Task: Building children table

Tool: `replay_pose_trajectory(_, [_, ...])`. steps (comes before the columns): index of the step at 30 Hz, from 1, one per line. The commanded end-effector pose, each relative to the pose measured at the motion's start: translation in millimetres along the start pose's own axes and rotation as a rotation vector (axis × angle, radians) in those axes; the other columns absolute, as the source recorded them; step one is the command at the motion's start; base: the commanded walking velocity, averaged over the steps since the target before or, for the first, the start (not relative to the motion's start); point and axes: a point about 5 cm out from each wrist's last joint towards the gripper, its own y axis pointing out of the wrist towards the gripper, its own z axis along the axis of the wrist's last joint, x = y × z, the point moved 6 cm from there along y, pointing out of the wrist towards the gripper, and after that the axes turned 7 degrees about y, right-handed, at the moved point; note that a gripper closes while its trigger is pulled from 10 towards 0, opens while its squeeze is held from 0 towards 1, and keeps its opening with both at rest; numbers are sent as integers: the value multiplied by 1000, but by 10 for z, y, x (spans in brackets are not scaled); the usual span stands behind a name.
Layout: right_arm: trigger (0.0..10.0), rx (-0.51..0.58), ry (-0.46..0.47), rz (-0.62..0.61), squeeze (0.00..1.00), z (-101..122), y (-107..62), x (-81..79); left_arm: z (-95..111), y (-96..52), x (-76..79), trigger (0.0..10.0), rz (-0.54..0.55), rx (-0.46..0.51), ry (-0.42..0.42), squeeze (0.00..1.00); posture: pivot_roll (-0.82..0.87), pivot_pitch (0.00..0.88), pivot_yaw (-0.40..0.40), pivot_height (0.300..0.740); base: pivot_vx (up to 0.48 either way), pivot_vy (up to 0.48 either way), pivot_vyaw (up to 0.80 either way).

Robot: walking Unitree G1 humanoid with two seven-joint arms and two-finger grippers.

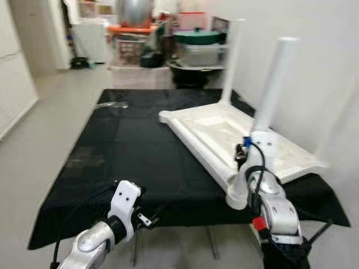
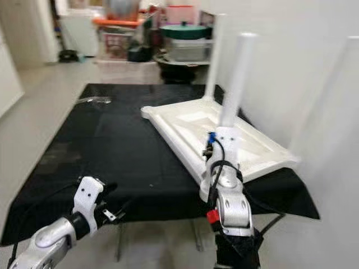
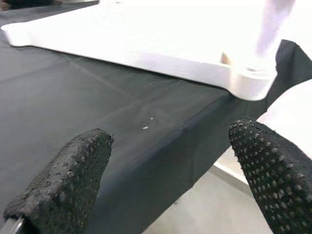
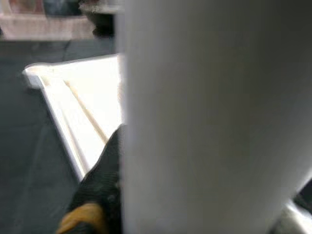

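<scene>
Two white legs (image 1: pixel 273 84) stand upright from an upturned white children's tabletop (image 1: pixel 235 140) lying on a black-clothed table (image 1: pixel 123 151), toward its right side. Right gripper (image 4: pixel 105 180) is up against the nearer leg low down; the leg fills the wrist view with a black finger tight beside it, so the fingers look clamped on it. Right arm (image 1: pixel 272 207) rises from the table's near edge. Left gripper (image 3: pixel 161 180) hovers at the near edge of the cloth, fingers (image 3: pixel 63 180) wide apart, holding nothing, pointed at the tabletop's near corner. Cluttered storage bins (image 1: pixel 196 47) sit beyond the table's far end.
</scene>
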Motion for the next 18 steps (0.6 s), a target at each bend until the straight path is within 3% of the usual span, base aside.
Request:
replay_pose_trajectory(1, [10000, -1, 15, 1, 1000, -20, 90, 75, -53, -17, -24, 10000, 10, -21, 12, 0, 53, 0, -56, 740, 0, 0, 0])
replay_pose_trajectory(5, [10000, 2, -11, 95, 1000, 67, 165, 50, -54, -21, -25, 10000, 13, -20, 11, 0, 54, 0, -62, 740, 0, 0, 0])
replay_pose_trajectory(6, [10000, 51, -46, 345, 0, 284, 171, -90, -57, -31, -9, 10000, 15, -19, 7, 0, 57, 0, -64, 740, 0, 0, 0])
replay_pose_trajectory(8, [10000, 79, -93, 541, 0, 424, 58, -172, -62, -39, 0, 10000, 15, -19, 3, 0, 57, 0, -64, 740, 0, 0, 0])
replay_pose_trajectory(10, [10000, 79, -105, 579, 0, 440, 16, -185, -63, -40, 1, 10000, 15, -19, 2, 0, 57, 0, -64, 740, 0, 0, 0])
replay_pose_trajectory(11, [10000, 85, -174, 673, 0, 438, -73, -209, -65, -43, -2, 10000, 16, -20, 3, 0, 57, 0, -67, 740, 0, 0, 0])
replay_pose_trajectory(12, [10000, 60, -266, 847, 0, 372, -235, -225, -65, -45, -13, 10000, 16, -21, 5, 0, 59, 0, -67, 740, 0, 0, 0])
replay_pose_trajectory(13, [10000, 40, -285, 912, 0, 336, -293, -217, -63, -46, -19, 10000, 17, -21, 6, 0, 59, 0, -67, 740, 0, 0, 0])
replay_pose_trajectory(18, [10000, 15, -270, 969, 0, 295, -252, -222, -56, -47, -28, 10000, 18, -19, 9, 0, 64, 0, -70, 740, 0, 0, 0])
